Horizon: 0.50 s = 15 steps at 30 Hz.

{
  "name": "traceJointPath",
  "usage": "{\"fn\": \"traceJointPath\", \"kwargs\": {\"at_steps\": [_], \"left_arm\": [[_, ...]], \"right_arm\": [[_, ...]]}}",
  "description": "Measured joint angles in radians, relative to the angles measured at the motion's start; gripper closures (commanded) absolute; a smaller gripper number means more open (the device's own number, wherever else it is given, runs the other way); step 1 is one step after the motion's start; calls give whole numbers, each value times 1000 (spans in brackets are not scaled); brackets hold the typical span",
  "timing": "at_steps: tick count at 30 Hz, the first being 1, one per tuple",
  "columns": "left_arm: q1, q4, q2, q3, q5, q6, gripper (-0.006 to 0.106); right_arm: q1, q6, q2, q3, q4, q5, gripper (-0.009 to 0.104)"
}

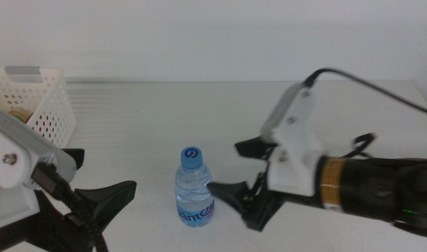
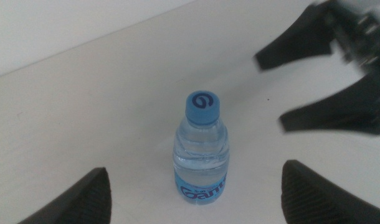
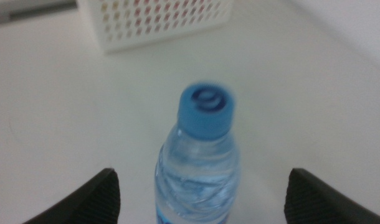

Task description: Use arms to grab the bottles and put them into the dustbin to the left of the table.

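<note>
I see the small water bottle (image 1: pixel 194 187) upright on the white bench (image 1: pixel 199 119), near centre. My right claw (image 1: pixel 231 171) sits just right of it, spread open. My left claw (image 1: pixel 94 178) waits open at near left. The dustbin (image 1: pixel 49 105) stands far left.

Blurred blue lettering, unreadable, on label of small clear blue-capped plastic water bottle (image 2: pixel 202 155); swirl emblem on its cap.
</note>
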Motion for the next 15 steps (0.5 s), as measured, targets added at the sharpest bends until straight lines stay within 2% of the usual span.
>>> {"fn": "traceJointPath", "kwargs": {"at_steps": [13, 15], "left_arm": [[0, 0, 0, 0, 0, 0, 12], [0, 0, 0, 0, 0, 0, 12]], "right_arm": [[0, 74, -374, 23, 2, 239, 11], [0, 68, -422, 35, 34, 294, 11]]}}
